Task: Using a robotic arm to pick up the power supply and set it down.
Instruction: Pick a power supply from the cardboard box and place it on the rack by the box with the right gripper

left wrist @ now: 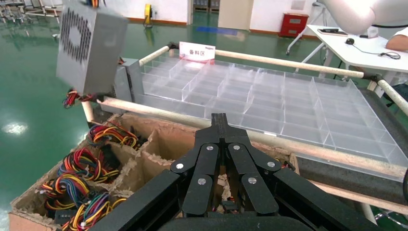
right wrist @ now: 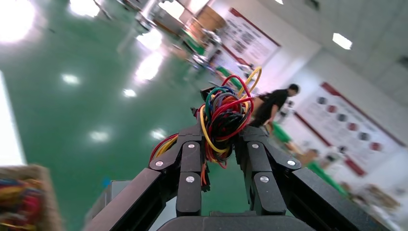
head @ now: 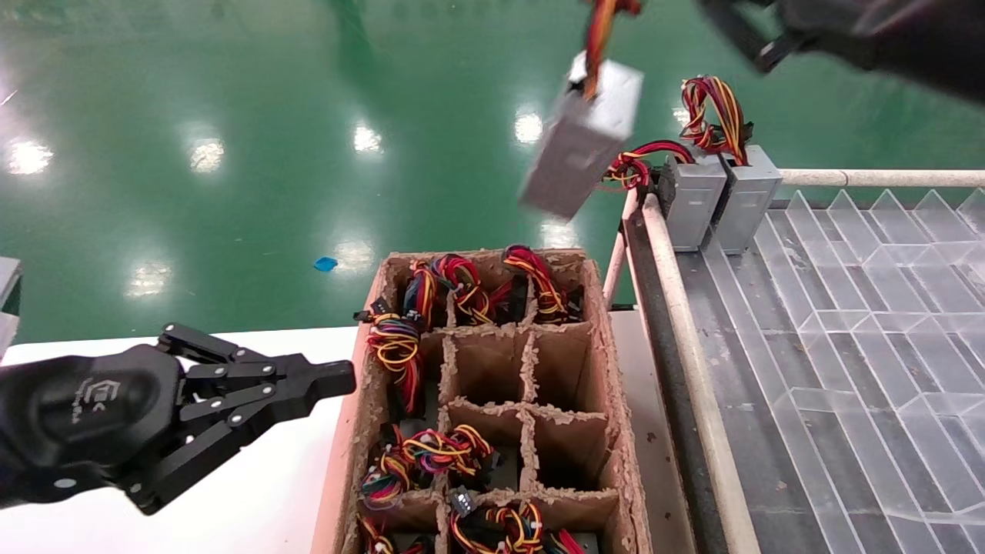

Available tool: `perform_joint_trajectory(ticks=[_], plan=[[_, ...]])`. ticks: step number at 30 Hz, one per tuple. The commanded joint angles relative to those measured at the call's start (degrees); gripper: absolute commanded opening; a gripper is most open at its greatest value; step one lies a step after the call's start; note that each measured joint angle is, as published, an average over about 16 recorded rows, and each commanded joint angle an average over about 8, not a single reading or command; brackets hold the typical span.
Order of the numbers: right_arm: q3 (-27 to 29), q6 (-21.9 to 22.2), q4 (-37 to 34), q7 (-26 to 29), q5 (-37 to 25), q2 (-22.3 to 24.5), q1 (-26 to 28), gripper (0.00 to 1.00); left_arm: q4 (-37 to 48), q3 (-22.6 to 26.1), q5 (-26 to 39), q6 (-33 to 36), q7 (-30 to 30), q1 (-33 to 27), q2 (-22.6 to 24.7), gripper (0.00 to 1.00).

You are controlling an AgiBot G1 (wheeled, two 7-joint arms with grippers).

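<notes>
Your right gripper (right wrist: 219, 144) is clamped on the wire bundle (right wrist: 226, 113) of the power supply (head: 582, 138); in the head view only part of that arm shows, at the 1 o'clock corner. The grey box hangs tilted in the air from its wires, over the green floor (head: 231, 115), at about 12 o'clock from the cardboard crate (head: 616, 400). From the left wrist view you see its perforated vent side (left wrist: 77, 36).

Just at 3 o'clock of the hanging box stand two more grey supplies (head: 716, 200), side by side and upright at the far corner of the rack, their red-and-yellow wires (head: 712, 111) arching above them. The hanging box is near them but apart.

Below it, the crate's dividers form cells; the far row and the near rows hold coloured wire bundles (head: 469, 285), while the middle cells look empty. At 3 o'clock of the crate, a pale rail (head: 677, 308) edges a bed of clear plastic compartments (head: 846, 323) that lies open.

Your left gripper (head: 342, 377) sits at 8 o'clock over the white table (head: 254, 500), fingers pressed together, tip just beside the crate's left wall. Open floor spreads from 9 to 12 o'clock, with a small blue scrap (head: 325, 264) lying on it.
</notes>
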Motion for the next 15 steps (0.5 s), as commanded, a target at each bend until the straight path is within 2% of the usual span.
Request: perform_joint_trajectory(ticks=[1, 8, 15], plan=[[0.46, 0.60, -0.60, -1.04, -0.81, 0.52, 1.04, 0.00, 0.00, 0.00, 0.00, 0.00, 0.00, 0.00, 0.00, 0.00], [0.61, 2.15, -4.55, -1.52, -4.57, 3.91, 2.04, 0.00, 0.00, 0.00, 0.00, 0.00, 0.00, 0.00, 0.00, 0.00], [1.07, 1.73, -9.13, -2.18, -5.72, 7.85, -0.50, 0.00, 0.00, 0.00, 0.00, 0.00, 0.00, 0.00, 0.00, 0.00]])
